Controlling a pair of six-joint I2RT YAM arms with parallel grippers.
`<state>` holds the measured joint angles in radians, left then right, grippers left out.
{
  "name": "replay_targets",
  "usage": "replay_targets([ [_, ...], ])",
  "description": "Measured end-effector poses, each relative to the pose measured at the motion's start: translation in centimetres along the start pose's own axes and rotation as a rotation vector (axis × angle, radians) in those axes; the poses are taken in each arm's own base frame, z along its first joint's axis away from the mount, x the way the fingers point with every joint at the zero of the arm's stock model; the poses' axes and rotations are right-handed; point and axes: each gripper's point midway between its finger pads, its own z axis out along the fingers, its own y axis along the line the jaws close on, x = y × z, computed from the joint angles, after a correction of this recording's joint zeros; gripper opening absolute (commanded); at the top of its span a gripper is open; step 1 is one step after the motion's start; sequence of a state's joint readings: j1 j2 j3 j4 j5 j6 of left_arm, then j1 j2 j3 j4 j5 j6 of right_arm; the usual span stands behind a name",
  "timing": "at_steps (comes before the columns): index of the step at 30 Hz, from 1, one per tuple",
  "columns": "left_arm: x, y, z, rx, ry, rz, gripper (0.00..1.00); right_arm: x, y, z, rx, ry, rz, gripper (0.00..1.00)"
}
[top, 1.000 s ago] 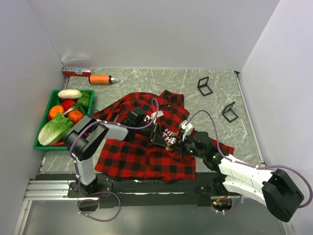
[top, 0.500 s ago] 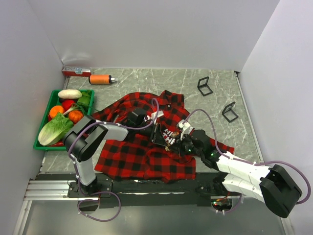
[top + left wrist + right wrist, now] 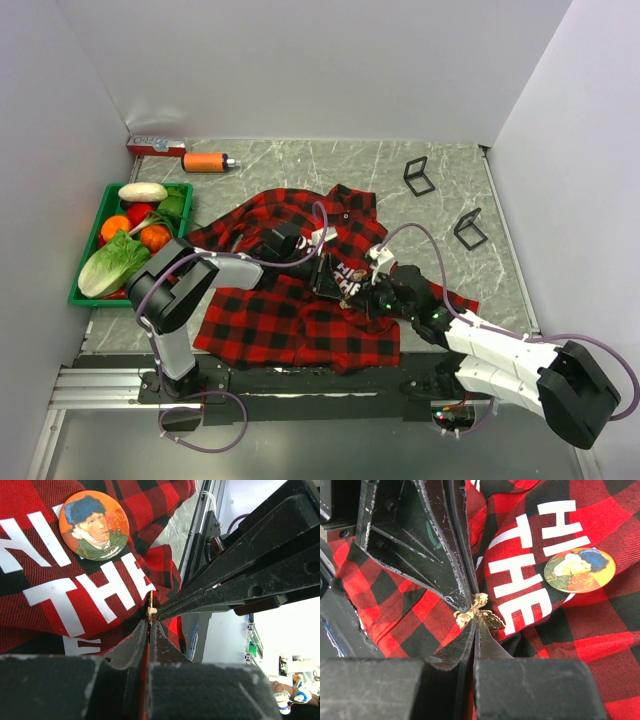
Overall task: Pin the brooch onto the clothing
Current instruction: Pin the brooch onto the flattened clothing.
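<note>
Right wrist view gives me the brooch best: a small gold piece pinched at the tips of the right gripper, whose jaws are pressed together on it, just beside the white lettering on the shirt. Left wrist view shows only a sliver of that gold, edge on, with the left gripper squeezed closed right below it; whether cloth is caught there I cannot tell. Both wrist views show a round portrait badge on the chest. From the top camera the brooch is just a small gold spot between the arms. The shirt lies spread mid-table, a green crate of vegetables to its left.
</note>
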<state>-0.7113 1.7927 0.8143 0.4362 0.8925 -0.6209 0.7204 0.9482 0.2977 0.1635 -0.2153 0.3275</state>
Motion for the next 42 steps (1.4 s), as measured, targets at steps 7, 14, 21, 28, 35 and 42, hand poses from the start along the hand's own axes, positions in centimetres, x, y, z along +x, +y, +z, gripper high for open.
replay_targets([
  [7,-0.15,-0.15,-0.07,0.000,-0.005,0.008,0.01,-0.27,-0.02,-0.10,0.013,-0.003,0.024,0.00],
  [14,-0.28,-0.33,-0.16,-0.015,-0.011,0.042,0.01,-0.38,-0.02,-0.04,0.021,0.011,0.042,0.00],
  [21,-0.33,-0.46,-0.19,-0.042,-0.017,0.075,0.01,-0.56,-0.04,-0.04,0.035,0.034,0.066,0.00],
  [28,-0.22,-0.45,-0.01,-0.061,-0.018,0.110,0.01,-0.33,-0.31,-0.07,0.051,0.051,0.096,0.00],
  [35,-0.12,-0.63,0.02,-0.081,-0.017,0.139,0.01,-0.36,-0.47,-0.15,0.063,0.062,0.117,0.00],
  [42,0.08,-0.52,0.08,-0.092,-0.012,0.144,0.01,-0.21,-0.42,-0.05,0.062,0.079,0.123,0.00],
])
